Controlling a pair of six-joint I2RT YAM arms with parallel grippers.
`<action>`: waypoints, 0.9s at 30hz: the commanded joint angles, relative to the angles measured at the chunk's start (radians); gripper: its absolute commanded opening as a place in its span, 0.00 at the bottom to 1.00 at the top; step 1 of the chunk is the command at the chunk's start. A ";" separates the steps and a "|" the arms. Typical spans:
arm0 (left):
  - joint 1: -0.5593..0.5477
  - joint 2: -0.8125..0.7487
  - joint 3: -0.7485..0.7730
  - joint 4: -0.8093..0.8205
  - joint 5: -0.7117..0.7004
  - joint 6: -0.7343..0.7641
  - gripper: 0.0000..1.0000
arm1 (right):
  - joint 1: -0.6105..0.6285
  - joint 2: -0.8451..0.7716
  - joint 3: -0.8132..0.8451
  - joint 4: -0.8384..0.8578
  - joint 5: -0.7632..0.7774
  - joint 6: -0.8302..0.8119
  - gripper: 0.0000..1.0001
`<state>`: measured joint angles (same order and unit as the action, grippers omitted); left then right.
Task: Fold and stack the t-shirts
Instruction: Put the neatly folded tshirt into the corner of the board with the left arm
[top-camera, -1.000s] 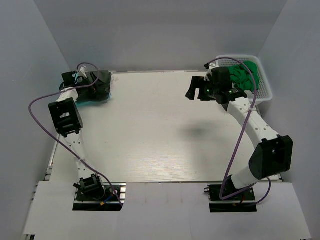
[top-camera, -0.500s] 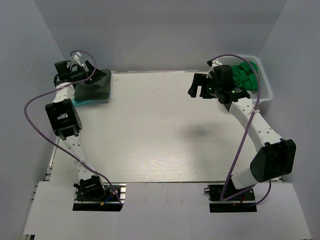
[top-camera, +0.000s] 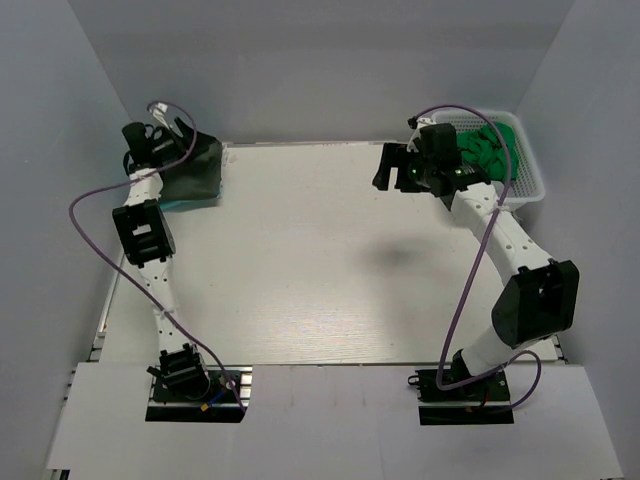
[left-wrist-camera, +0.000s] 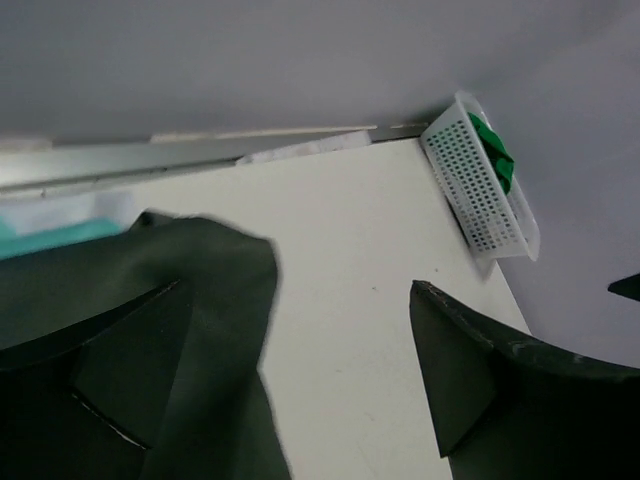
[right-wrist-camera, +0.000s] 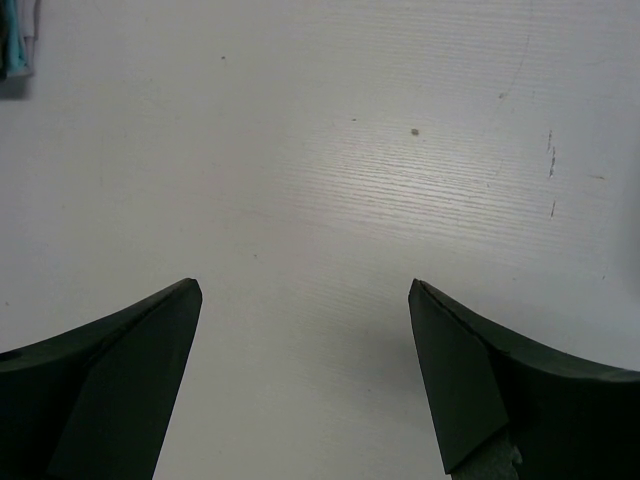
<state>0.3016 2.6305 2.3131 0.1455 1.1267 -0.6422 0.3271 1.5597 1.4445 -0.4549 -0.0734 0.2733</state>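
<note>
A folded dark grey-green t-shirt (top-camera: 200, 172) lies at the table's back left corner on a light mint-teal t-shirt (top-camera: 166, 206). My left gripper (top-camera: 172, 145) hovers open at the dark shirt's back left edge. In the left wrist view the dark shirt (left-wrist-camera: 190, 290) fills the lower left, with teal cloth (left-wrist-camera: 55, 236) behind it and bare table between the fingers of the left gripper (left-wrist-camera: 300, 290). A bright green t-shirt (top-camera: 490, 150) sits bunched in the white basket (top-camera: 530, 180). My right gripper (top-camera: 393, 178) hangs open over bare table, left of the basket, with nothing between its fingers (right-wrist-camera: 470, 370).
The white basket (left-wrist-camera: 480, 195) stands at the back right corner against the wall, green cloth (left-wrist-camera: 495, 150) showing over its rim. Grey walls close the table at the back and on both sides. A purple cable loops off each arm.
My left gripper has drawn back off the dark shirt toward the back left corner, and its arm has shifted. My right gripper has moved slightly toward the back. Both stay open.
</note>
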 joint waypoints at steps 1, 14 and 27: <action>-0.021 0.034 -0.018 0.091 -0.075 -0.057 1.00 | -0.005 0.031 0.085 -0.037 0.017 0.001 0.90; -0.030 -0.114 -0.032 0.045 -0.291 -0.031 1.00 | 0.000 0.076 0.130 -0.111 -0.051 0.010 0.90; -0.143 -0.705 -0.197 -0.731 -0.798 0.280 1.00 | -0.002 -0.145 -0.113 0.051 -0.068 0.058 0.90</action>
<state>0.2047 2.1330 2.2230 -0.3374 0.5385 -0.4644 0.3275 1.4788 1.3720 -0.4854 -0.1345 0.3046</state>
